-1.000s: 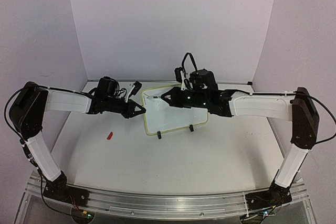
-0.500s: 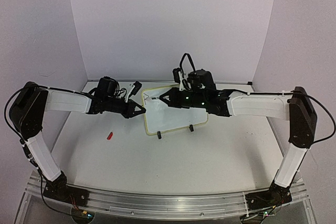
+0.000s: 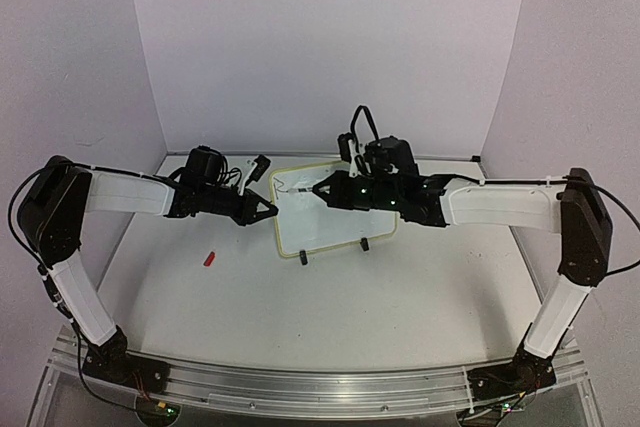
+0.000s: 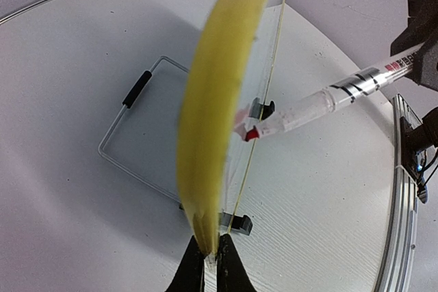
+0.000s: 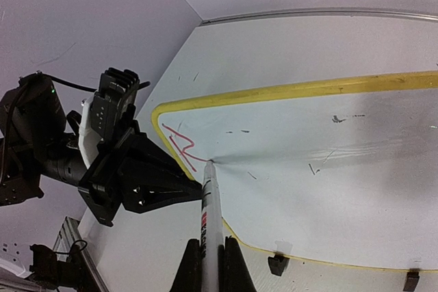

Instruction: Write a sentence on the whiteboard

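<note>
Fingers of the right gripper clench a marker at the whiteboard's top left corner, near the table's far edge. The left gripper pinches its rim. One red letter is written; the rest is yet to do.

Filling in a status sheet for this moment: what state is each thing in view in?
whiteboard: propped on its stand, a few red strokes at one corner.
marker: uncapped, tip touching the board.
left gripper: shut on the whiteboard's rim.
right gripper: shut on the marker.
red piece: likely the cap, lying loose on the table.
</note>
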`<state>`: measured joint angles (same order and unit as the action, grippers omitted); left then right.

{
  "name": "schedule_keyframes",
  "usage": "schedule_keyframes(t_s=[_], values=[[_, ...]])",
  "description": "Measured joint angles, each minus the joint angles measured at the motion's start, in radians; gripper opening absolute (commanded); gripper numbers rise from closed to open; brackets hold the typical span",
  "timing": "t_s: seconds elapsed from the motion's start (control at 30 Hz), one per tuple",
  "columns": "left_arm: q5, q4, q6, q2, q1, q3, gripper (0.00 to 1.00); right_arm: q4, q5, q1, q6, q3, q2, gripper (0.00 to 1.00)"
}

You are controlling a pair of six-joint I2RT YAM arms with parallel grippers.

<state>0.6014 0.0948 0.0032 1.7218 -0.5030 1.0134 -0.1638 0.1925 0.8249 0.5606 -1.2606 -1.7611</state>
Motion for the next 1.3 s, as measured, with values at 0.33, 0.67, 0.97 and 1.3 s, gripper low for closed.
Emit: schedule_keyframes(t_s=[0.33,0.67,0.97,1.3], values=[[0.000,0.000,0.000,0.000,0.000,0.000,0.00,0.000,0.043,0.000,0.001,-0.014,-0.026,0.00],[0.000,0.000,0.000,0.000,0.000,0.002,0.00,0.001,0.062,0.000,0.001,-0.023,-0.040,0.00],[-0.002,0.000,0.000,0.000,0.000,0.002,0.00,0.001,0.082,0.000,0.001,-0.047,-0.063,0.00],[-0.002,0.000,0.001,0.000,-0.001,0.002,0.00,0.004,0.083,0.000,0.001,-0.033,-0.042,0.00]])
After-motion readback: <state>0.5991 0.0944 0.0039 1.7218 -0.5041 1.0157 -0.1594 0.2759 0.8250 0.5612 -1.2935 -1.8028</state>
